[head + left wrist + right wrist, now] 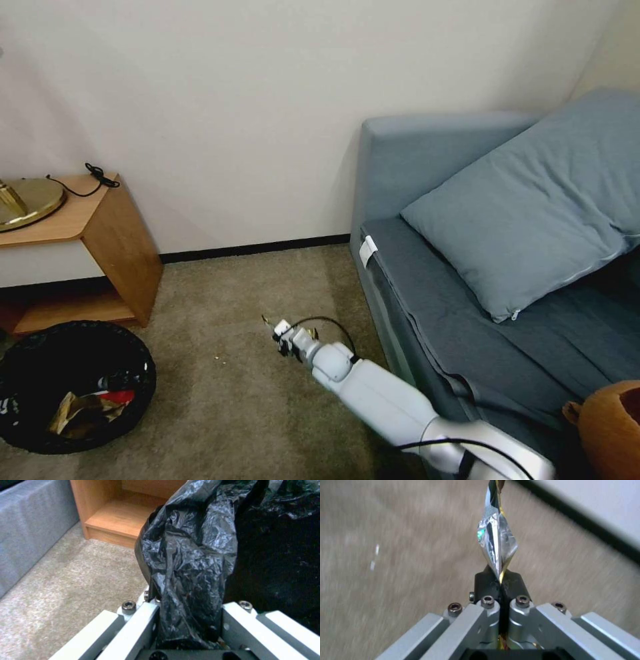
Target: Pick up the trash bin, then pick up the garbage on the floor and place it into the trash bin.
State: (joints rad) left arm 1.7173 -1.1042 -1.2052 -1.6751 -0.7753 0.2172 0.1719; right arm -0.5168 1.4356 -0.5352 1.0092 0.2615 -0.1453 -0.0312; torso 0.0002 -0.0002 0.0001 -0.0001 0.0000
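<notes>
One trash bin [73, 387] shows at the lower left of the head view, its glossy black liner draped over the rim, and inside it lie at least two pieces of garbage: a tan paper scrap [70, 412] and a red snack packet [119, 396] just beside it; anything else in the dark bag is too dim to count. In the left wrist view the left claw [190, 620] pinches a bunched fold of that liner and the bin's rim between its fingers, so the bin hangs from that arm. One more piece of garbage, the candy wrapper [496, 542], silvery inside with a yellow edge, stands up from the right claw [500, 585], whose black pads are pressed tight together on its lower end. In the head view the right claw [280, 331] reaches out over the beige carpet [233, 307], well apart from the bin, between it and the sofa [427, 293]. The room holds one grey-blue sofa with one matching pillow [533, 207] on the right, and one wooden side surface [80, 227] on the left carrying a brass lamp base [27, 200] and a black cord [97, 177]. A plain pale wall with a dark baseboard runs behind. One brown rounded object [610, 430] shows at the lower right corner.
</notes>
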